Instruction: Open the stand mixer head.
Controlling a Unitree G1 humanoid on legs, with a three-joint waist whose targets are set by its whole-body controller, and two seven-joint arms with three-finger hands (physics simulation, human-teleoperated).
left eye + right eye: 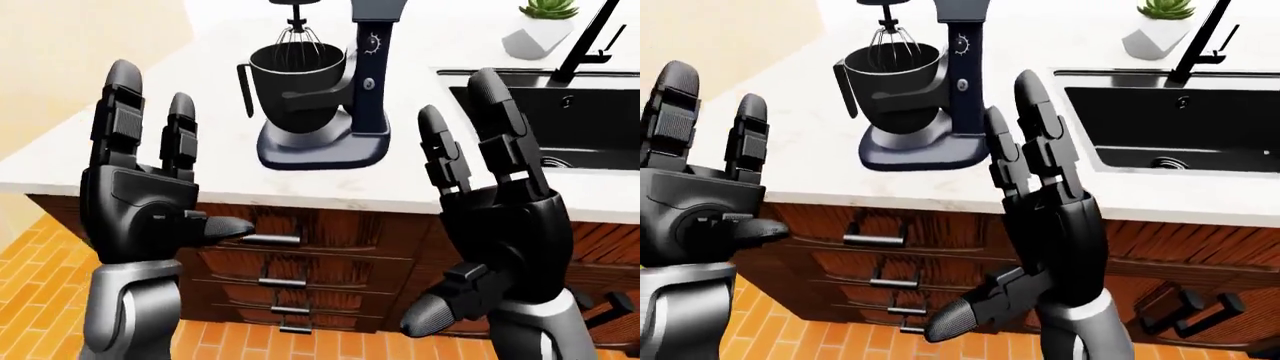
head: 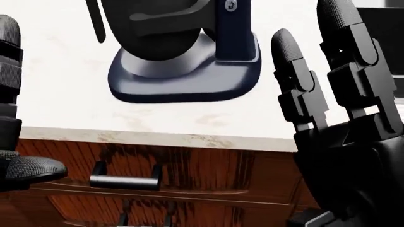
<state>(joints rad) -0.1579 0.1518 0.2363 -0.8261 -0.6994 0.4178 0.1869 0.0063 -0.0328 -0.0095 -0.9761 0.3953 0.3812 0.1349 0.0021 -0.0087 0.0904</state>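
Note:
The dark navy stand mixer [image 1: 372,71] stands on the pale stone counter [image 1: 120,146], with its black bowl [image 1: 295,75] on the base [image 2: 183,78] and a whisk [image 1: 295,34] dipping into the bowl. Its head runs off the top edge of the eye views. Both black hands are raised palm-forward, short of the counter edge. My left hand [image 1: 165,142] is open, left of the mixer and touching nothing. My right hand [image 1: 460,157] is open too, its fingers standing just right of the mixer column in the right-eye view, apart from it.
A black sink [image 1: 560,112] with a dark faucet [image 1: 590,37] lies right of the mixer, and a potted succulent [image 1: 540,26] sits beyond it. Wooden drawers with bar handles [image 1: 270,240] run under the counter. Orange tiles [image 1: 330,345] cover the floor.

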